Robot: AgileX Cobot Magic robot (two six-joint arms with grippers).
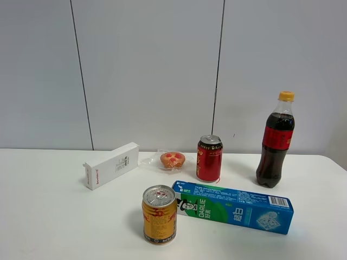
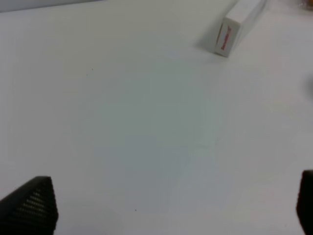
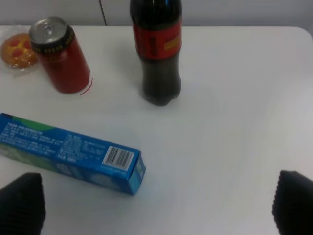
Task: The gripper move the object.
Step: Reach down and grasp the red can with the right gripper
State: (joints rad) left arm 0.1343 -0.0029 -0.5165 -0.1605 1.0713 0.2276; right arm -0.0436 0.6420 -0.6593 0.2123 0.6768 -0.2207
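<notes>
The red drink can (image 1: 209, 158) with a silver top and gold lettering stands upright at the back middle of the white table (image 1: 49, 216). It also shows in the right wrist view (image 3: 59, 55). Neither arm shows in the exterior high view. My right gripper (image 3: 156, 205) is open and empty, well short of the can, with its black fingertips (image 3: 22, 203) wide apart. My left gripper (image 2: 171, 205) is open and empty over bare table, with its black fingertips (image 2: 32, 205) far apart.
A cola bottle (image 1: 275, 142) stands right of the can. A blue-green toothpaste box (image 1: 233, 206) lies in front of it. A shorter gold-and-red can (image 1: 159, 214) stands at the front. A white box (image 1: 111, 165) and a wrapped pastry (image 1: 172, 159) lie to the left.
</notes>
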